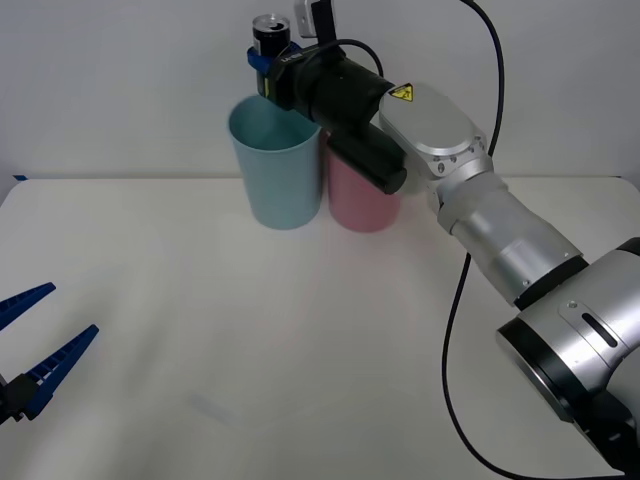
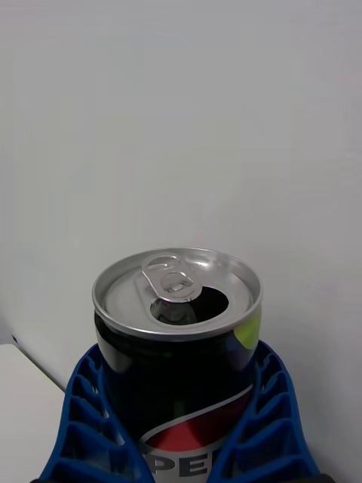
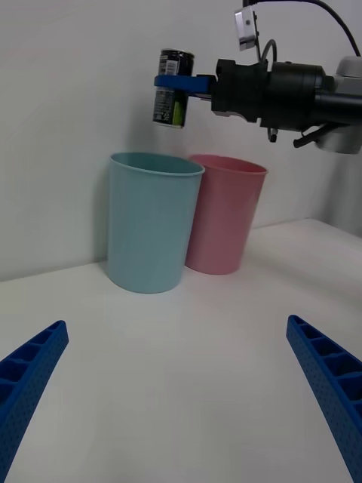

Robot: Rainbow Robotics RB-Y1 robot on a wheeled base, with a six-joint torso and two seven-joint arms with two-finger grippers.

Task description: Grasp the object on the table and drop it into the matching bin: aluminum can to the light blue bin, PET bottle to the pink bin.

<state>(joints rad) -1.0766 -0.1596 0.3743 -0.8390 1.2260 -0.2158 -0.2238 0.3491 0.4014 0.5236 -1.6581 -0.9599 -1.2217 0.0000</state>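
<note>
The right gripper (image 1: 264,62) is clamped on the can (image 1: 268,33), holding it upright in the air above the blue bin (image 1: 275,165), over its far rim. In the right wrist view the blue fingers (image 2: 83,423) press both sides of the can (image 2: 177,332), whose silver top is already opened. The pink bin (image 1: 360,195) stands touching the blue bin on its right, at the far side of the white surface (image 1: 300,340). The left gripper (image 1: 35,345) rests near the left edge, fingers apart.
</note>
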